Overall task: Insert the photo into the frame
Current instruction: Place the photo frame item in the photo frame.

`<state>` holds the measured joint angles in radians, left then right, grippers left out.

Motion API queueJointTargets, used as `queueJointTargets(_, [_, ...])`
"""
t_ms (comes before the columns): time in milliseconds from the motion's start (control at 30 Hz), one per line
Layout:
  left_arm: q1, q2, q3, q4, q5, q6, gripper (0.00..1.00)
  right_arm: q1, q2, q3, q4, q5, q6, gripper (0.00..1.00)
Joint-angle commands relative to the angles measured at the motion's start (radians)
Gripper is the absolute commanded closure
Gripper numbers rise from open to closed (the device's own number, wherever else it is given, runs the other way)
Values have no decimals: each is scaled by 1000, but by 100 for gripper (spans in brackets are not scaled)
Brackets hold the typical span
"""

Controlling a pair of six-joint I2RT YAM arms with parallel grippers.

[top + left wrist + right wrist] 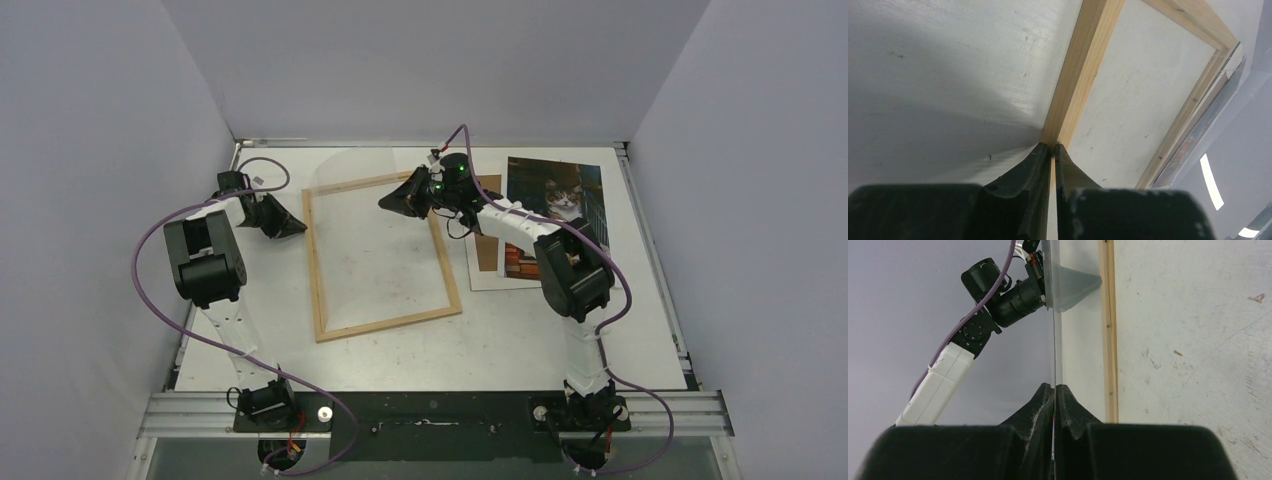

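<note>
Right wrist view. Clamped with the right gripper (1054, 387) on a clear sheet's (1053, 350) edge, raised above the frame (390, 325). Pinched together at the left gripper (298, 229), near the frame's far-left corner. For the photo (560, 190): flat, right of the right gripper, long axis near-to-far, closer to the right arm.

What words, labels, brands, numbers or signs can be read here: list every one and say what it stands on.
No text can be read in any view.
The photo: the book spines in the print are too small to read.
The frame: bare wood, no label or number shows.
The clear sheet in the right gripper: no marking shows.
</note>
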<state>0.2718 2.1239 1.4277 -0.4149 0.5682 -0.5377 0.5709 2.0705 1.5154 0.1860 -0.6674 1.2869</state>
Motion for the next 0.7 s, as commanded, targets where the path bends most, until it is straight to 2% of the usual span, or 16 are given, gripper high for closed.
queueJointTargets(0, [-14, 45, 17, -12, -49, 34, 94, 9, -77, -4, 15, -14, -7, 100])
queueJointTargets(667, [-14, 56, 19, -16, -54, 38, 94, -5, -100, 3, -49, -71, -22, 100])
